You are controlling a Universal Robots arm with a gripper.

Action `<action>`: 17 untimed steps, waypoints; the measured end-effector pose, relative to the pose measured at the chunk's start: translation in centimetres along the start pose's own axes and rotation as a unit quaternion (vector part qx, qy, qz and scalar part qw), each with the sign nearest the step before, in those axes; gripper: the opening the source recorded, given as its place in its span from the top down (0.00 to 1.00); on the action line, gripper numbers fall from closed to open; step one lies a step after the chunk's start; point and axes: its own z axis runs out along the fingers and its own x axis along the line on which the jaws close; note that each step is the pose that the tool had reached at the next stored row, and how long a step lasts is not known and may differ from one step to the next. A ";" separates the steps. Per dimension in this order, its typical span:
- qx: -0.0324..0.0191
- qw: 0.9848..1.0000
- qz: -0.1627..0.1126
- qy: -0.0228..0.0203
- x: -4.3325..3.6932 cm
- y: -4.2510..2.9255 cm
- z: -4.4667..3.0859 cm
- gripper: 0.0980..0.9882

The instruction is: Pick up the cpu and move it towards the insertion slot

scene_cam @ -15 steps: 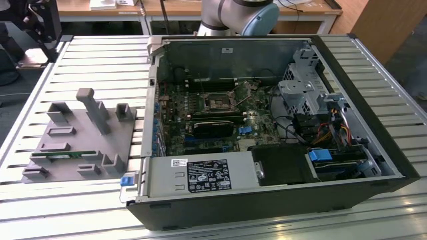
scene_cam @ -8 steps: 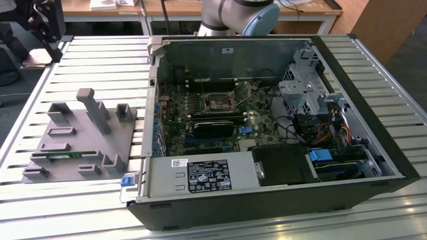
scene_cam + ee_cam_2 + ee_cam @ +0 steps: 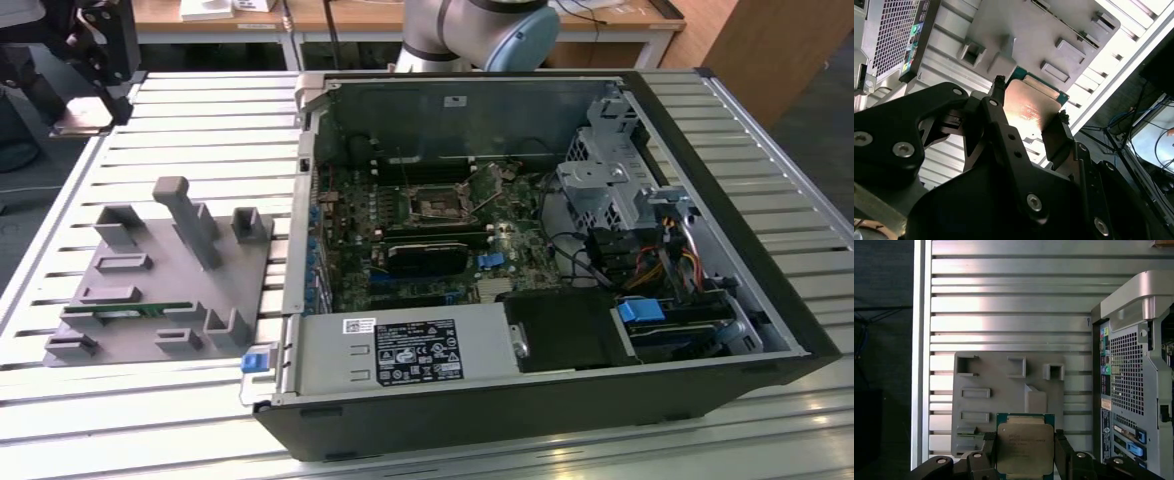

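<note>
The gripper (image 3: 1025, 440) clamps the single cpu (image 3: 1025, 452) by two opposite edges between its two black fingers (image 3: 988, 444). Both wrist views show the chip raised above the grey holder (image 3: 1004, 390), and its silvery top catches a warm glare in the second wrist view (image 3: 1029, 107). The one holder lies on a slatted aluminium table (image 3: 200, 110) at the exterior view's left, with one green memory stick (image 3: 127, 311) lying in a recess. Beside it, filling the centre and right of that frame, lies one open computer case (image 3: 534, 425). The insertion slot (image 3: 438, 205), a metal-framed square socket, sits on the motherboard in the upper middle, well apart from the holder. The arm's pale base (image 3: 481, 30) rises at top centre, before wooden desks (image 3: 400, 15) along the back of the room.
</note>
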 end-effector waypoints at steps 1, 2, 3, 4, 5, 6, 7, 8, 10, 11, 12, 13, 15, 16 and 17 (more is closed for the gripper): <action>0.000 1.000 0.000 0.000 -0.09 0.00 0.00 0.50; 0.000 1.000 0.000 0.000 -0.17 0.00 0.00 0.50; 0.000 1.000 0.000 0.000 -0.26 0.00 0.00 0.50; 0.000 1.000 0.000 0.000 -0.34 0.00 0.00 0.50; 0.000 1.000 0.000 0.000 -0.43 0.01 0.00 0.50; 0.000 1.000 0.000 0.000 -0.51 0.01 -0.01 0.50; 0.000 1.000 0.000 0.000 -0.59 0.01 0.00 0.50; 0.000 1.000 0.000 0.000 -0.67 0.01 0.00 0.50; 0.000 1.000 0.000 0.000 -0.85 0.01 0.00 0.50; 0.000 1.000 0.000 0.000 -0.95 0.02 -0.01 0.50; 0.000 1.000 0.000 0.000 -1.03 0.02 0.00 0.50; 0.000 1.000 0.000 0.000 -1.11 0.02 0.00 0.50; 0.000 1.000 0.000 0.000 -1.26 0.02 0.00 0.50; 0.000 1.000 0.000 0.000 -1.38 0.03 -0.01 0.50; 0.000 1.000 0.000 0.000 -1.49 0.03 -0.01 0.50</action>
